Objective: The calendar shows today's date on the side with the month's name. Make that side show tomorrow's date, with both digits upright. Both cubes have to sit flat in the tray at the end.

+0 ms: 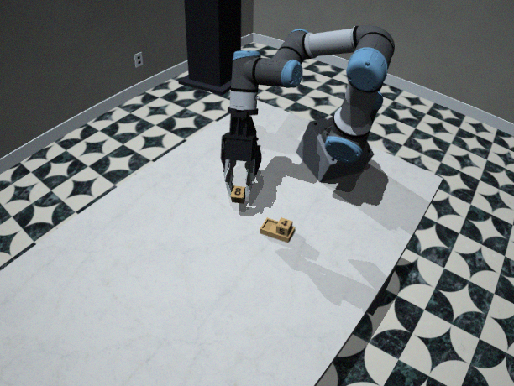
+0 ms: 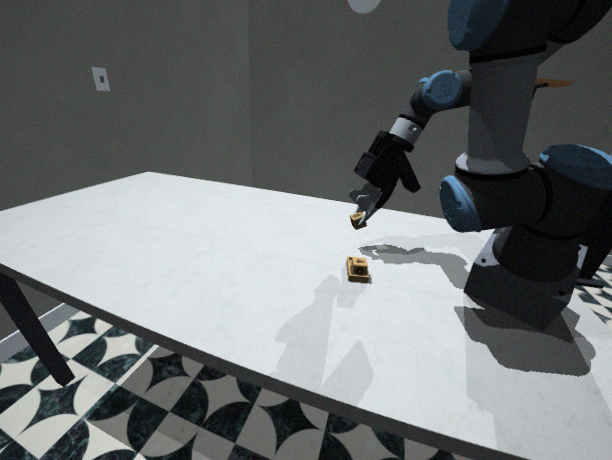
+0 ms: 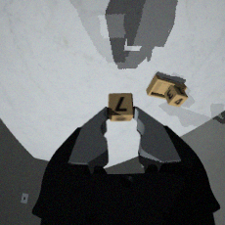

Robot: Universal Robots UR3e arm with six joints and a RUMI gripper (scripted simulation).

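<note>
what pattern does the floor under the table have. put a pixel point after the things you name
Dark green-black and cream tiles, alternating in curved star and petal shapes; the floor point(image 1: 470, 294) point(image 2: 200, 400) shows best in the top view.

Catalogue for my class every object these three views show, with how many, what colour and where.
Tray: one, tan, on the table.
Cubes: two, tan with dark digits; one in the tray, one held above the table.
Table: one, white top, under the tray.
Pillar: one, dark, behind the table.
Wall plates: pale, on the walls.
Floor: one, patterned in cream and dark green, around the table.
Arm: one, grey and blue, mounted at the table's end.
End effector: one, black and grey, shut on the raised cube.
</note>
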